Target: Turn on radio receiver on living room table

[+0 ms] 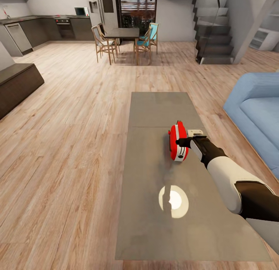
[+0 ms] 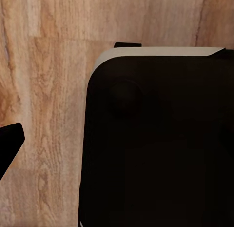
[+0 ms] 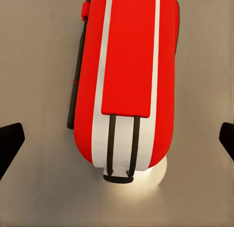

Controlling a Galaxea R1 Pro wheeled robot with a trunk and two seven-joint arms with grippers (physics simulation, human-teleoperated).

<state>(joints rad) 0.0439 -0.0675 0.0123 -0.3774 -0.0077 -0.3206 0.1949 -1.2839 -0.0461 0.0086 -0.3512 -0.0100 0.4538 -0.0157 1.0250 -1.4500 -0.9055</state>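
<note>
- One radio receiver (image 1: 178, 141) stood on the grey surface (image 1: 155, 107), toward its right side, near the blue sofa (image 1: 255, 107).
- The right gripper (image 1: 185, 142) hovered just above the radio, probably so it could come down on the radio's switch.
- In the right wrist view, its fingers (image 3: 9, 141) were spread wide on both sides of the radio (image 3: 126, 80), holding nothing.
- The left gripper's finger (image 2: 9, 141) showed over the wooden floor (image 2: 48, 66) beside a dark part of the robot (image 2: 161, 139). I cannot tell if this gripper was open or closed.
- No containers were on the surface; a round lamp reflection (image 1: 173, 201) shone on it.
- I judge the radio was not yet switched on.
</note>
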